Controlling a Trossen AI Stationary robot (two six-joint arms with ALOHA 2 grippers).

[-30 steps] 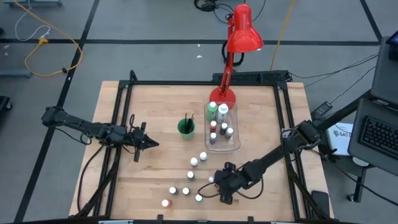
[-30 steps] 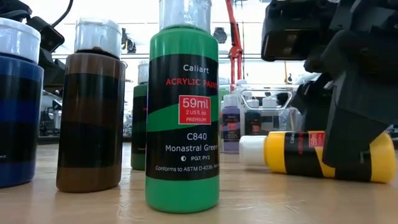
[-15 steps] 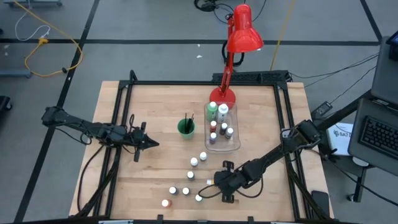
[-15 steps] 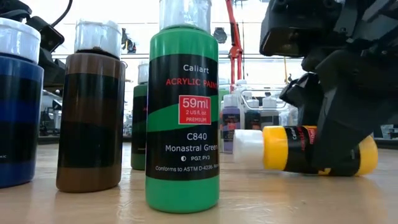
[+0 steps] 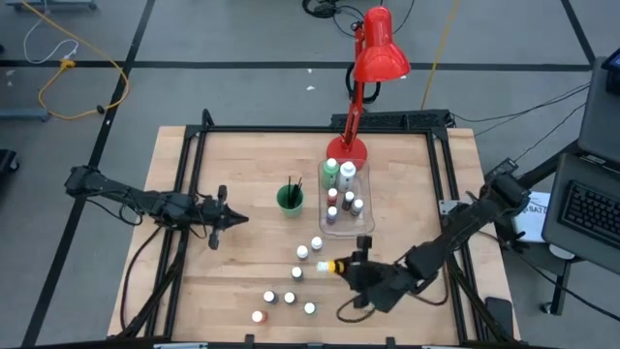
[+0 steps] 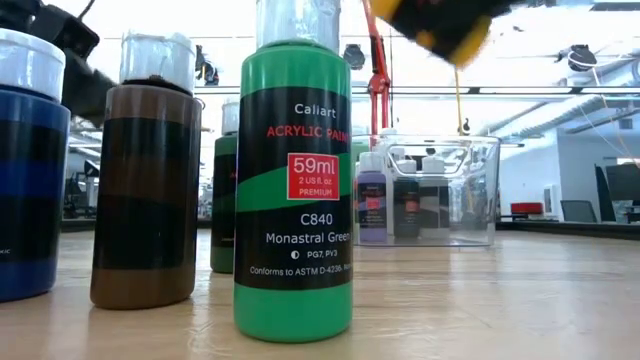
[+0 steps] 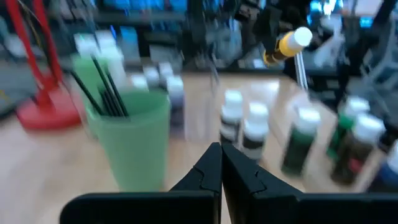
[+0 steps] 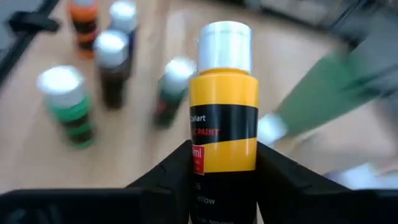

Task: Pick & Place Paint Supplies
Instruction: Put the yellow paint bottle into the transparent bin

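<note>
The right gripper [image 8: 222,168] clamped the yellow bottle [image 8: 222,118] at lower centre; the left gripper [image 7: 221,163] sat closed.

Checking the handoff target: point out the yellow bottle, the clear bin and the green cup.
yellow bottle [image 8: 223,121]: right wrist view, its label.
clear bin [image 5: 367,225]: high view, its right wall.
green cup [image 7: 138,146]: left wrist view, its side wall.

I see yellow bottle [image 8: 222,121] clamped between my right gripper [image 8: 222,171] dark fingers [image 8: 163,177], white cap pointing away from wrist. Beyond yellow bottle, blurred: green bottle [image 8: 69,112], brown bottle [image 8: 111,68], orange bottle [image 8: 84,15], all upright on wooden table [image 8: 37,158].
</note>
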